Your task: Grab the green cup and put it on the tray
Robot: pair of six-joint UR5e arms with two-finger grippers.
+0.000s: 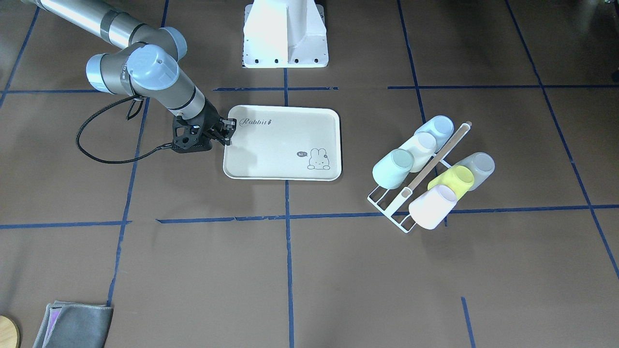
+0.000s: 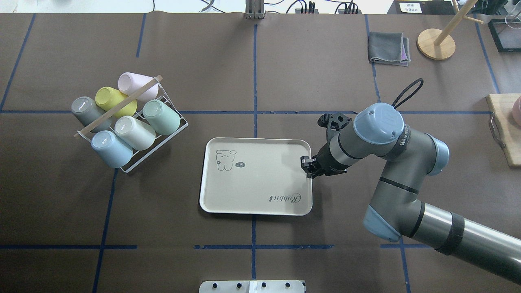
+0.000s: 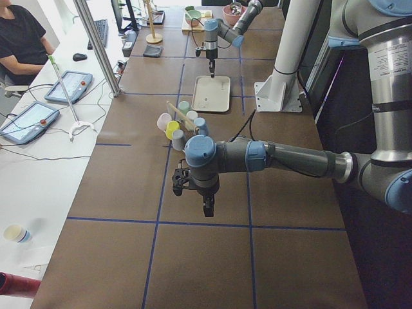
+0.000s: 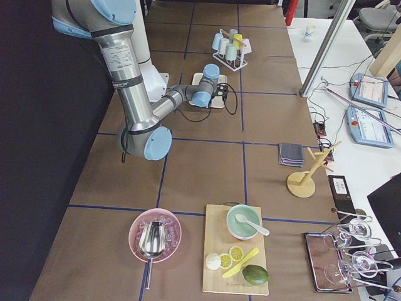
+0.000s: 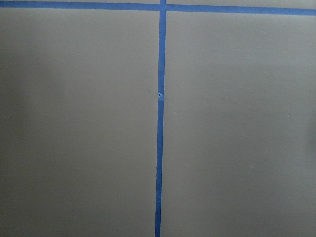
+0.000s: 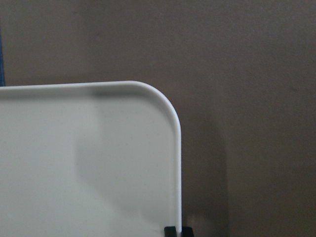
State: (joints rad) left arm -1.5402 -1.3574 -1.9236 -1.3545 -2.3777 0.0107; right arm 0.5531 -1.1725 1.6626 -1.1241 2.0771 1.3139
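Note:
The green cup (image 2: pixel 162 117) stands upside down in a white wire rack (image 2: pixel 179 129) at the table's left, among other cups; it also shows in the front view (image 1: pixel 392 168). The cream tray (image 2: pixel 252 191) with the "Rabbit" script lies flat at the table's middle and is empty (image 1: pixel 280 154). My right gripper (image 2: pixel 307 165) is at the tray's right rim, its fingertips (image 6: pixel 170 230) close together astride the rim (image 6: pixel 177 148). My left gripper (image 3: pixel 205 209) shows only in the exterior left view, low over bare table far from the rack; I cannot tell whether it is open or shut.
The rack also holds yellow (image 2: pixel 115 101), pink (image 2: pixel 134 83), grey (image 2: pixel 85 110), cream (image 2: pixel 134 132) and blue (image 2: pixel 110 148) cups under a wooden bar (image 2: pixel 118 106). A grey cloth (image 2: pixel 388 49), a wooden stand (image 2: pixel 436 44) and a cutting board (image 2: pixel 504 134) are at the right.

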